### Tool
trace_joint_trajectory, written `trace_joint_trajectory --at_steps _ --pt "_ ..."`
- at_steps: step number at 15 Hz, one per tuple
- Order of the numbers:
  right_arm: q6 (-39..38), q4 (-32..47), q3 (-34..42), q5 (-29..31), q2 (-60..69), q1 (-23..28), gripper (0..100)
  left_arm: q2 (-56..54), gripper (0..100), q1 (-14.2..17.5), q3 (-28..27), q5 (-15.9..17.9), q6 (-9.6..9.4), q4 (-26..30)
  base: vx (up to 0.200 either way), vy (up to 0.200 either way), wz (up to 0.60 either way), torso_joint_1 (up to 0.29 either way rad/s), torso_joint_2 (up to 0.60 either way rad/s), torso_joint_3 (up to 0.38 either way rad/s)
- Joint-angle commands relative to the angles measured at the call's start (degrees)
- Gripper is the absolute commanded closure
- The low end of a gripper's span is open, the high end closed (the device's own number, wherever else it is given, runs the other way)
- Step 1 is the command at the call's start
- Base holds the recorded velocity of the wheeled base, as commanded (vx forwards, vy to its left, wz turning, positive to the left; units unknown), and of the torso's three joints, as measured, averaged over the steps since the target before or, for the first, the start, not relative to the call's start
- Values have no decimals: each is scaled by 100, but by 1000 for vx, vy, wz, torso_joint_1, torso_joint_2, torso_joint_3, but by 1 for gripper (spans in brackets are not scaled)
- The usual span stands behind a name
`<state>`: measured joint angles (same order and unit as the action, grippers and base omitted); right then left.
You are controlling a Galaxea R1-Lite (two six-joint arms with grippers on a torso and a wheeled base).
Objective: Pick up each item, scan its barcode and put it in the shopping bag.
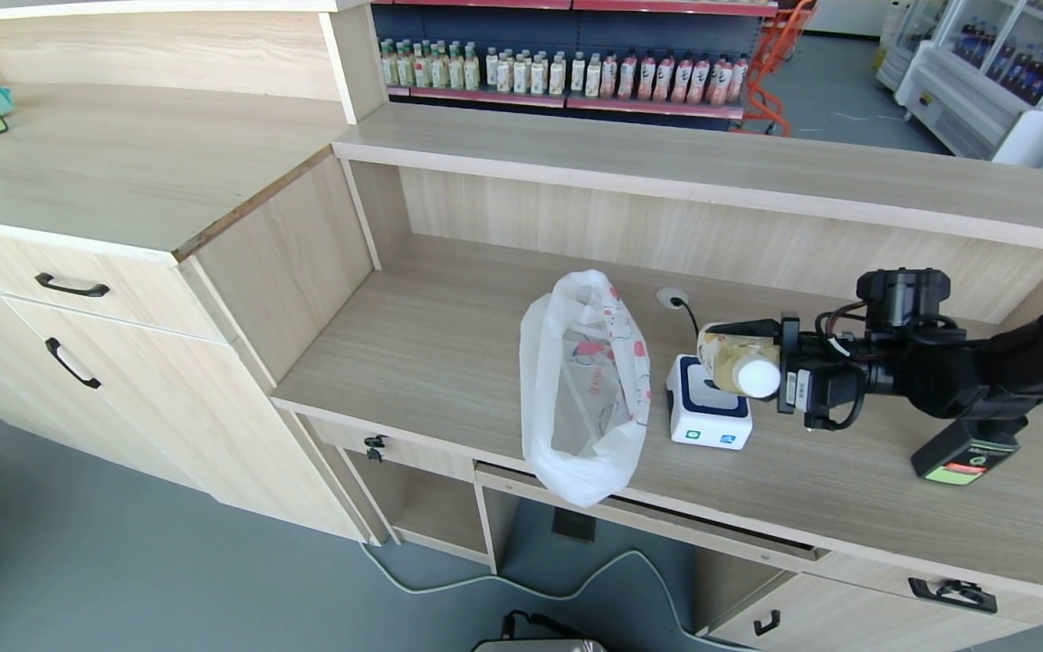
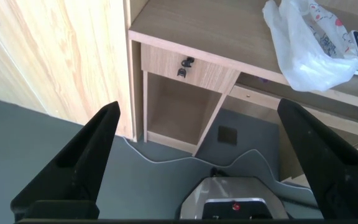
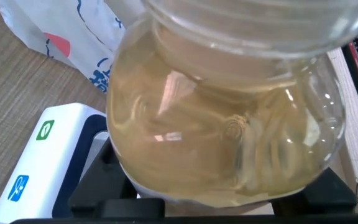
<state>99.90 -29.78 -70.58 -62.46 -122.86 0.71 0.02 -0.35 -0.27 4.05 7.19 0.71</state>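
We see the right gripper [image 1: 724, 356] out over the counter [image 1: 449, 344], closed on a clear bottle [image 1: 739, 364] of yellowish drink. The bottle lies approx horiz., white cap twd the robot, body betw. the black fingers. It hangs just above the scanner [image 1: 707, 424], a small white box w/ a dark-blue top face. In the right wrist view the bottle's rounded body sits over the scanner's white edge; we can't tell whether the two touch.

The shopping bag [image 1: 587, 380], white plastic w/ red & blue print, stands open on the counter just beside the scanner, on the robot's left of it. Its lower end droops over the counter's front edge. A black cable [image 1: 690, 317] runs from behind the scanner to a round port in the countertop.

The left gripper [image 2: 199, 106] hangs above counter level, over the grey floor in front of the cabinet. Its fingers are spread wide w/ nothing betw. them.

Under the right arm a dark bottle w/ green label [image 1: 961, 457] lies on the counter. Shelves of drinks [image 1: 567, 72] line the bkgd.
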Motion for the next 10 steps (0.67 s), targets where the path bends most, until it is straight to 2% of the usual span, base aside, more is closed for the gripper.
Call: trace_joint_trajectory --at_steps 1,10 --pt "12 -1 -87 -3 -168 -62 100 -2 0 0 0 0 1 0 0 0 0 0 0 0" --pt "-6 -160 -122 -3 -327 -97 100 -2 0 0 0 0 1 0 0 0 0 0 0 0"
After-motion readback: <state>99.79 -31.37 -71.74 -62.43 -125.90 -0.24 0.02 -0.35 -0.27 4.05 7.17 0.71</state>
